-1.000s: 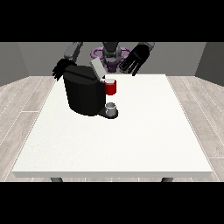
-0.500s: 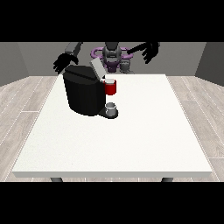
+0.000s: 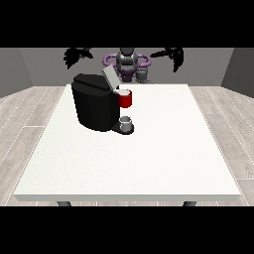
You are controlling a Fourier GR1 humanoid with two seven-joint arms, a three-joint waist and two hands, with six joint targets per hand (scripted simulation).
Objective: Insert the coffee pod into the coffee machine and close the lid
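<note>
Front view: one white worktop point(image 3: 149, 158), one black coffee machine point(image 3: 96, 106), and two black hands. The hand at the view's left point(image 3: 77, 55) is raised above and behind the machine, apart from it; its fingers hang spread, touching nothing. The hand at the view's right point(image 3: 174, 57) is raised at about the same height, well to the side of the machine, fingers loose and spread, empty too.

Below and between the hands, the machine stands on the worktop's far left part, its grey lid point(image 3: 109, 78) tilted up. One red thing at the machine point(image 3: 125, 98) sits at its front, and one grey thing point(image 3: 126, 122) rests on the base below; whether that is the pod I cannot tell.

The worktop's near half and right side lie bare, with wide room out to every edge.
</note>
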